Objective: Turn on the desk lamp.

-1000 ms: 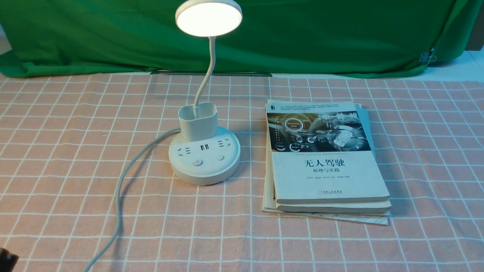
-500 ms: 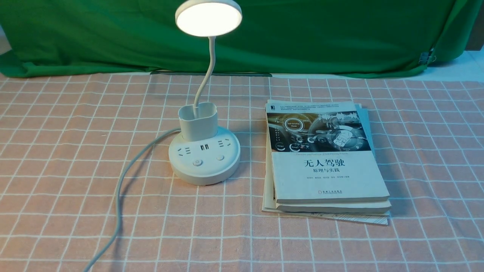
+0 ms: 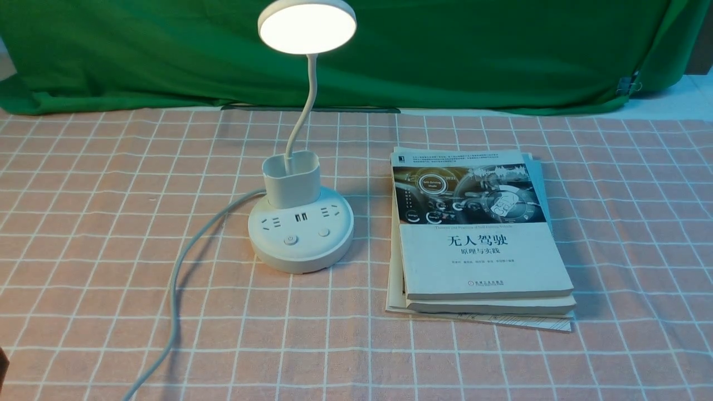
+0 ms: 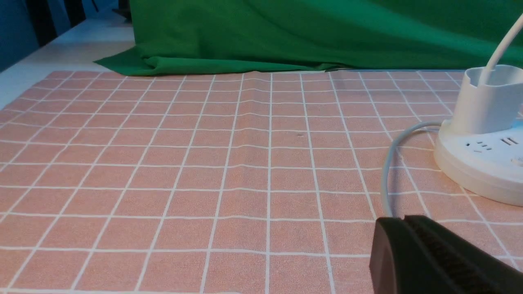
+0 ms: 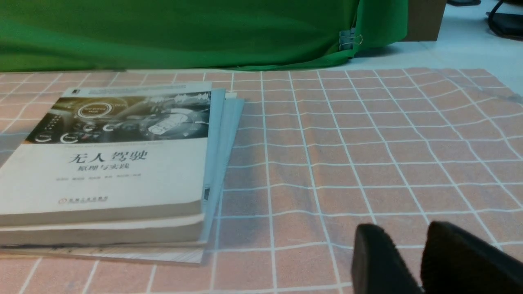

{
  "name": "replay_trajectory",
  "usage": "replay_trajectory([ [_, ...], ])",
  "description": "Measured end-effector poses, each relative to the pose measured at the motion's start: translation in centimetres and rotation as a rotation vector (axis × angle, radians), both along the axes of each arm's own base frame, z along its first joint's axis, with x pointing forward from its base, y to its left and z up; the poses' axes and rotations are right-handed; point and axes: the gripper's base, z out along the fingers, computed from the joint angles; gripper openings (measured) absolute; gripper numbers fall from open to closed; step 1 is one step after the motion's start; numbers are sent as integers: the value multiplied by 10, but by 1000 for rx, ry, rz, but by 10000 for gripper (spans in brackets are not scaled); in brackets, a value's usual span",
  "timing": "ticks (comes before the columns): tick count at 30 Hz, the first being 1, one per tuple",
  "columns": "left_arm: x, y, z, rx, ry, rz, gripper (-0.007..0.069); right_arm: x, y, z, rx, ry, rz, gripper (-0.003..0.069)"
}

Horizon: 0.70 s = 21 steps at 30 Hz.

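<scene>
Front view: a white plastic desk lamp with a flat round head (image 3: 307,28) is lit, standing upright on a pink cloth with a white grid (image 3: 100,278) that covers much of the white worktop (image 3: 682,100).
Lamp position: left of centre in the front view, the head raised above the base on a thin, curved white neck (image 3: 311,92).
Lamp base: round and white (image 3: 303,262), with sockets and two small round buttons (image 3: 291,240) on top; a white oval cup (image 3: 292,181) rises at its back, around the foot of the neck.
Cord: a pale grey cable (image 3: 174,295) curves from the base across the cloth to the near edge of the front view.
Books: a stack of paperbacks, the top cover white with a dark dashboard photo (image 3: 484,262), lies flat to the right of the lamp, apart from it.
Backdrop: a green fabric drape (image 3: 473,55) hangs behind; a metal binder clip (image 5: 347,40) grips it near its right end.
My left gripper (image 4: 404,218): black jaws closed tip to tip, nothing held, clear of the lamp.
My right gripper (image 5: 404,228): black jaws parted by a modest gap, with only cloth seen between, apart from the books.
</scene>
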Motion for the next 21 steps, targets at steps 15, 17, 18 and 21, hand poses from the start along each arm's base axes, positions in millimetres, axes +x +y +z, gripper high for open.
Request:
replay_trajectory([
  [15, 0, 0, 0, 6, 1, -1, 21, 0, 0, 0, 0, 0, 0, 238],
  [17, 0, 0, 0, 7, 1, -1, 21, 0, 0, 0, 0, 0, 0, 238],
  [18, 0, 0, 0, 6, 1, -2, 21, 0, 0, 0, 0, 0, 0, 238],
  [21, 0, 0, 0, 6, 1, -2, 21, 0, 0, 0, 0, 0, 0, 238],
])
